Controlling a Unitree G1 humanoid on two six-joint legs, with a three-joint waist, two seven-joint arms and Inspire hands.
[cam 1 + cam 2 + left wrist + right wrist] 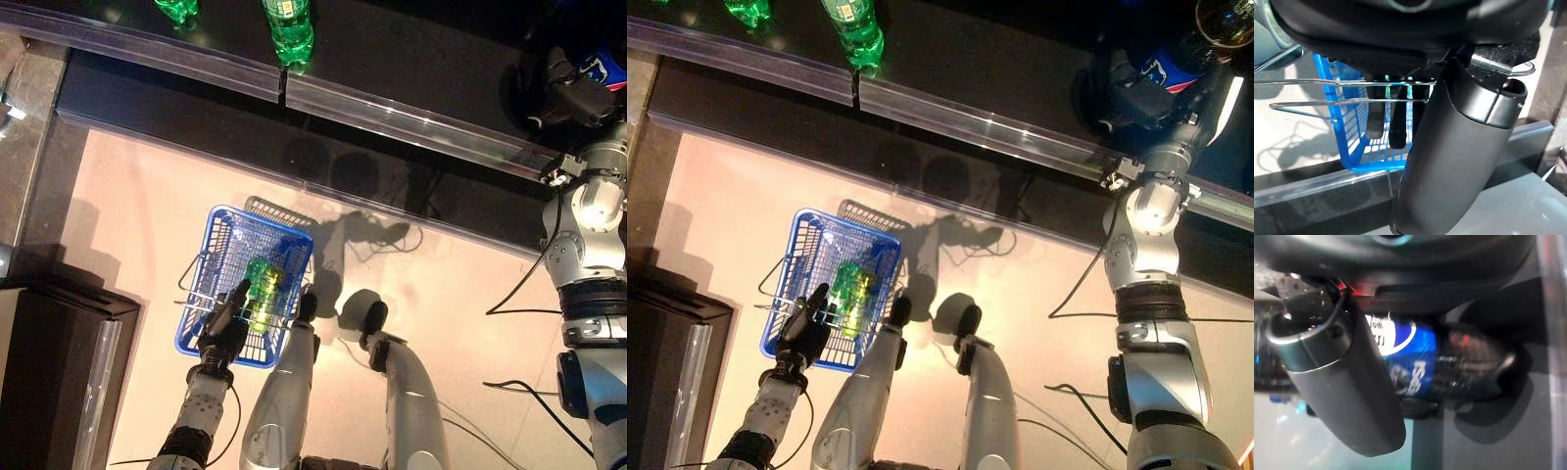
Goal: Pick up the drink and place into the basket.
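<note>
Hanging at lower left of the frame, the blue basket (231,257) is held by its wire handles in the curled left hand (225,331). At upper right, a blue-labelled drink (1161,70) is on the shelf within the open right hand (1136,98), well apart from the basket; a green bottle (265,286) is already inside.

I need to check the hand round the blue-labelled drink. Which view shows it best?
The right wrist view: the blue-labelled drink sits close-up with the right robot hand open round it. Both eye views show only a sliver behind that hand; the left wrist view shows none.

Dark shelf (411,59) carries green bottles (289,29) and blue-labelled bottle (1161,70); blue basket (201,323) hangs above pale floor (147,196).
</note>
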